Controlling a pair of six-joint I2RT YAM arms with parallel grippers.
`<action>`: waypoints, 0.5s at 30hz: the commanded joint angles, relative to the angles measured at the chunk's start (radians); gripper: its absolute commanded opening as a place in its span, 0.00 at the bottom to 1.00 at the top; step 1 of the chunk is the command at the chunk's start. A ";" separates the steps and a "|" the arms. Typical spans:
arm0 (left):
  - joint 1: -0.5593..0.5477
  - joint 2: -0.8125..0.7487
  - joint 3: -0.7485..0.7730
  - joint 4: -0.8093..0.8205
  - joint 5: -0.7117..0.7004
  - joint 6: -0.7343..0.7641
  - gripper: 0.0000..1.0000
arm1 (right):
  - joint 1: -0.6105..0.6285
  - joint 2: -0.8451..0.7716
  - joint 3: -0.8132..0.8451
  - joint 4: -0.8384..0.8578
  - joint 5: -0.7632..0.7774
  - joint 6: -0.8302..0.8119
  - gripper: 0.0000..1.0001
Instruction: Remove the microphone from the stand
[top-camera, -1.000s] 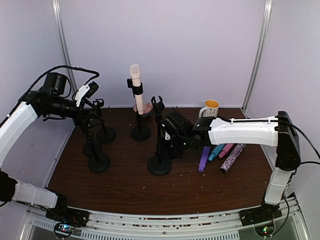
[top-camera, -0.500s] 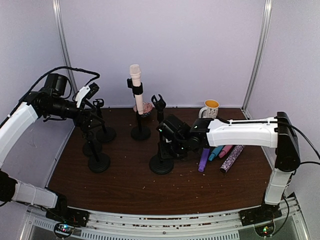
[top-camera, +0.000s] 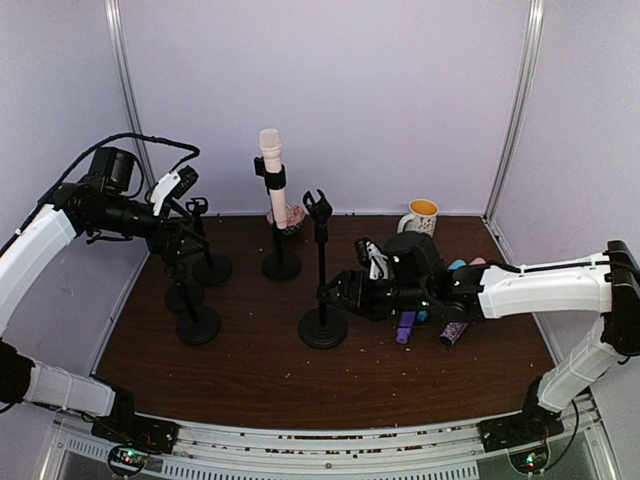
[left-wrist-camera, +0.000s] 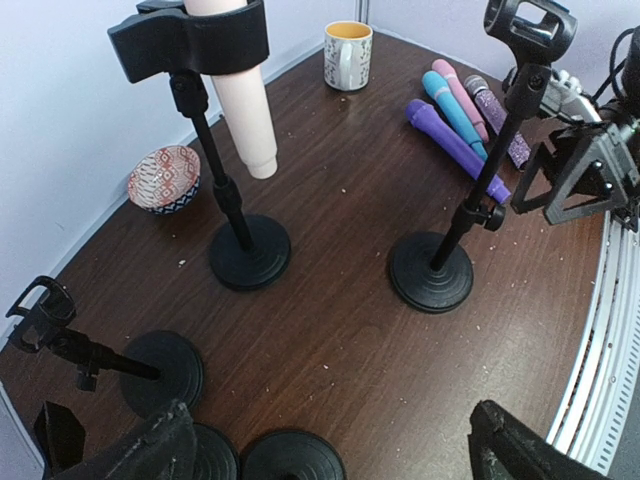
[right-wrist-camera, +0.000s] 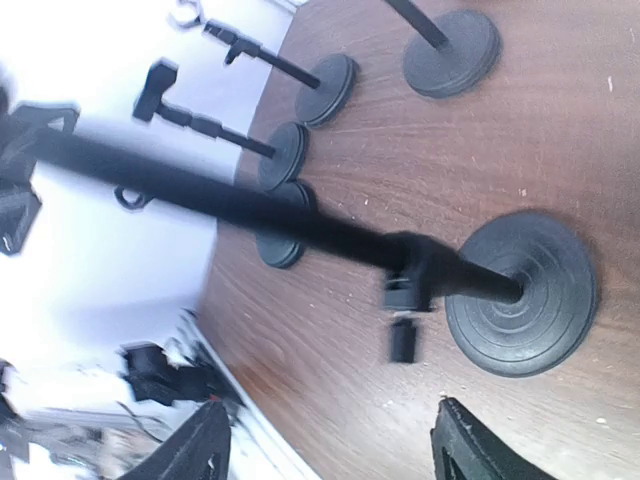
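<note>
The pale pink microphone (top-camera: 272, 178) stands upright in the clip of the back stand (top-camera: 281, 266); in the left wrist view the microphone (left-wrist-camera: 245, 100) hangs from the stand's black clip (left-wrist-camera: 190, 40). My left gripper (top-camera: 178, 240) hovers open among the stands at the far left, well apart from it; its fingers (left-wrist-camera: 140, 455) frame a stand's base and bare table. My right gripper (top-camera: 333, 291) is open, low, just right of the empty middle stand (top-camera: 322, 328), holding nothing. In the right wrist view that stand's pole (right-wrist-camera: 250, 210) crosses ahead of the gripper (right-wrist-camera: 330, 450).
Several empty stands (top-camera: 198, 325) crowd the left side. Purple (top-camera: 408, 322), blue, pink and glittery (top-camera: 462, 320) microphones lie behind the right arm. A mug (top-camera: 421, 215) and a small bowl (top-camera: 290, 220) sit at the back wall.
My right gripper has opened off the middle stand's pole and drawn back to the right and higher. The left arm has stayed put.
</note>
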 joint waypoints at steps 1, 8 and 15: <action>0.006 -0.015 0.000 0.038 0.004 0.006 0.98 | -0.057 0.044 -0.141 0.464 -0.196 0.296 0.70; 0.006 -0.018 0.002 0.030 0.006 0.009 0.98 | -0.063 0.150 -0.130 0.604 -0.279 0.406 0.64; 0.006 -0.023 -0.001 0.023 0.002 0.022 0.97 | -0.072 0.187 -0.118 0.589 -0.255 0.397 0.50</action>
